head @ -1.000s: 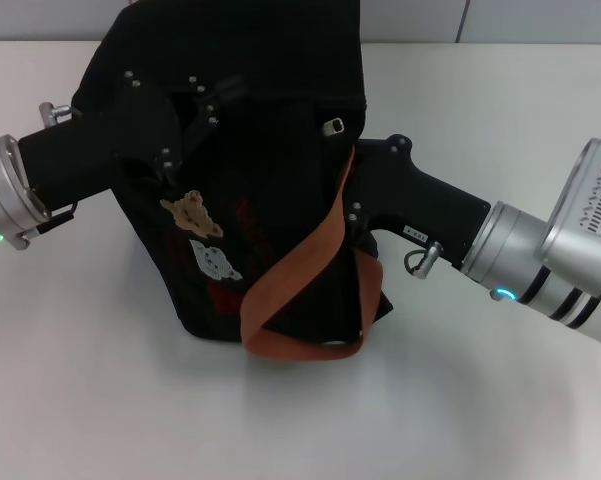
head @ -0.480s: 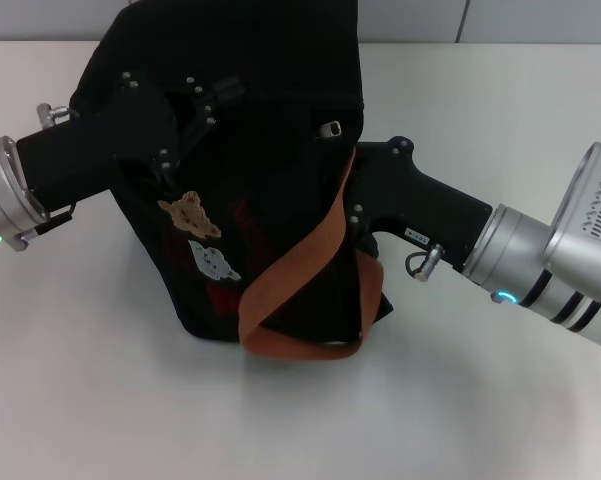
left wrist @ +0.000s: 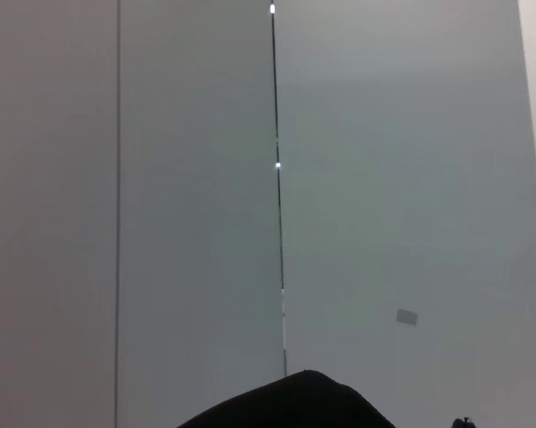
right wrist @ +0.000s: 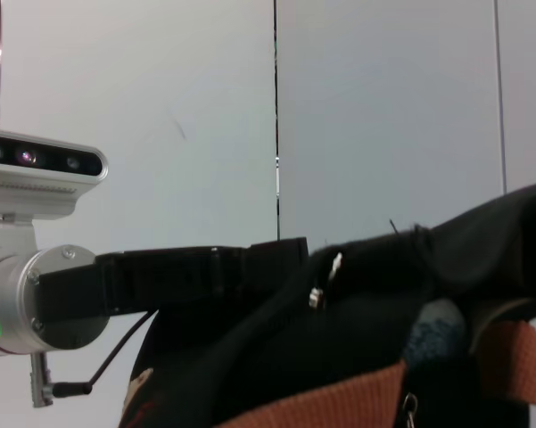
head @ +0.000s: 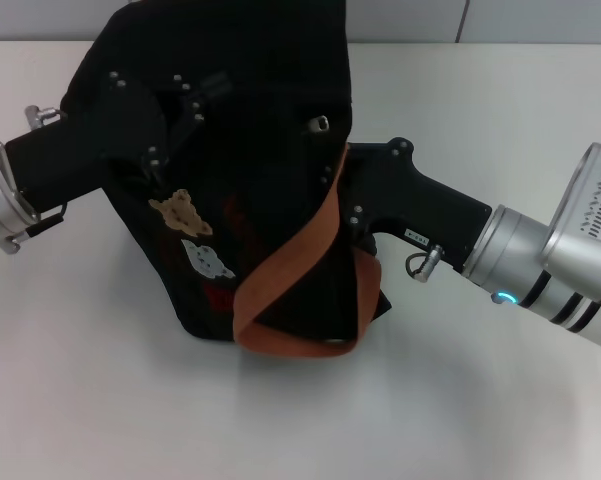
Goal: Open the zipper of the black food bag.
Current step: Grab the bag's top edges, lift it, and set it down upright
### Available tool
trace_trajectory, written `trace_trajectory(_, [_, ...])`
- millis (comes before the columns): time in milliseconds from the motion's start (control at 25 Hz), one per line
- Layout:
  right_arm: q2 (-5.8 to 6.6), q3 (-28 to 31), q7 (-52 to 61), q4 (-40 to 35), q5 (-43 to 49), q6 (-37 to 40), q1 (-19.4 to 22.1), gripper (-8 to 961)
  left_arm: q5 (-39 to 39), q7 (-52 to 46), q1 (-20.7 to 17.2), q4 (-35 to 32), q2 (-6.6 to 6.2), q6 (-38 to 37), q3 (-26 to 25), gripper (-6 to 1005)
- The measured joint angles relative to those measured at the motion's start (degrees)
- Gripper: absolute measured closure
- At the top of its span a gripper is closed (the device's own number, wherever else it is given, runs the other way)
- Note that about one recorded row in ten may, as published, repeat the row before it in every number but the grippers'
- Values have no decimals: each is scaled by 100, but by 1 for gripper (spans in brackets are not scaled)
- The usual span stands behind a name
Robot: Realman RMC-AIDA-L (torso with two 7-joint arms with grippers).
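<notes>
The black food bag (head: 270, 230) stands mid-table, its bear and cloud patches facing me and an orange handle (head: 300, 255) draped down its front. The zipper's silvery pull tab (head: 320, 123) shows near the top right edge; the zip line itself is lost in the black cloth. My left gripper (head: 205, 95) lies on the bag's upper left and is shut on the top fabric, well apart from the tab. My right gripper (head: 342, 195) presses against the bag's right side by the strap. The right wrist view shows the bag (right wrist: 357, 357), the tab (right wrist: 317, 296) and the left gripper (right wrist: 250, 263).
The bag rests on a white table (head: 480, 400) with open surface in front and to the right. A grey panelled wall (left wrist: 383, 178) stands behind. The left wrist view shows only that wall and a black sliver of the bag (left wrist: 294, 406).
My left arm has moved only slightly to the left, and the bag's top, with the pull tab, has shifted left with it. The right arm has stayed put.
</notes>
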State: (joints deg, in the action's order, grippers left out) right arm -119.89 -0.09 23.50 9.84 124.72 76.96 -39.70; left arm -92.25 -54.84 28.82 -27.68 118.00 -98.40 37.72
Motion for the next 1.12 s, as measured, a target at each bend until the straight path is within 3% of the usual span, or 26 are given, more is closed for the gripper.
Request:
trace_trajectory(640, [0, -54, -4, 1, 34, -298, 37, 903, 330, 129, -331, 8, -2, -62, -303, 892])
trace_trajectory(1120, [18, -61, -5, -24, 183, -367, 385, 875, 751, 276, -793, 16, -146, -146, -367, 882])
